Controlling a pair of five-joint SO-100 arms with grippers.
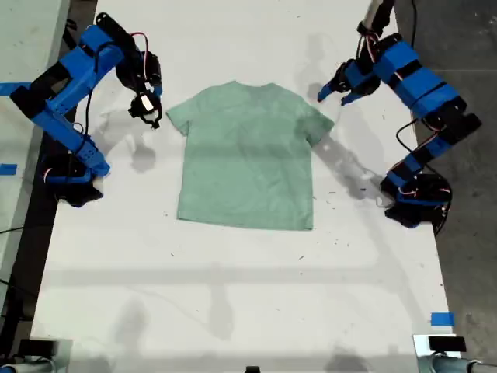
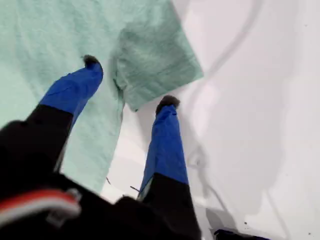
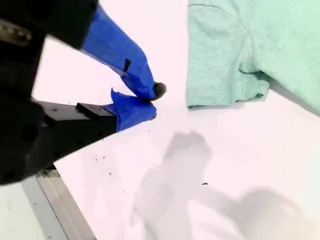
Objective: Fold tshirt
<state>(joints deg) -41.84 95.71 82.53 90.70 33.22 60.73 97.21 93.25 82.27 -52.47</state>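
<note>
Exterior view. Spread flat and face-up on the white bench (image 1: 233, 295): the tshirt (image 1: 247, 159), mid-bench, collar toward the far edge, both sleeves out, hem straight. No fold made yet, by the look of it. Poised over the sleeve at the exterior view's right: my first gripper (image 1: 334, 95), fingers spread, ready to close on cloth. Hanging just off the sleeve at the exterior view's left: my second gripper (image 1: 149, 109), clear of the fabric. One arm to each sleeve, probably to lift both sides together and keep the fold square.

First wrist view. Looking down along my first gripper (image 2: 130, 81): fingers wide apart, one tip over the shirt body near the armpit, the other over bare bench just past the sleeve (image 2: 155, 60) hem corner. Straddling the sleeve's lower edge like this suits a pinch at the seam. Touching the cloth or just above it: cannot tell. Nothing held.

Second wrist view. Along my second gripper (image 3: 154, 102): fingers pressed together, tips meeting, nothing between them. Near the other sleeve (image 3: 217, 65) but apart from it, with bare bench between. Sleeve flat, slightly rumpled where it joins the body. Likely next: these fingers staying put while my first gripper moves down onto its sleeve. Risk: catching only the top layer, or dragging the shirt askew if one side grips first.
</note>
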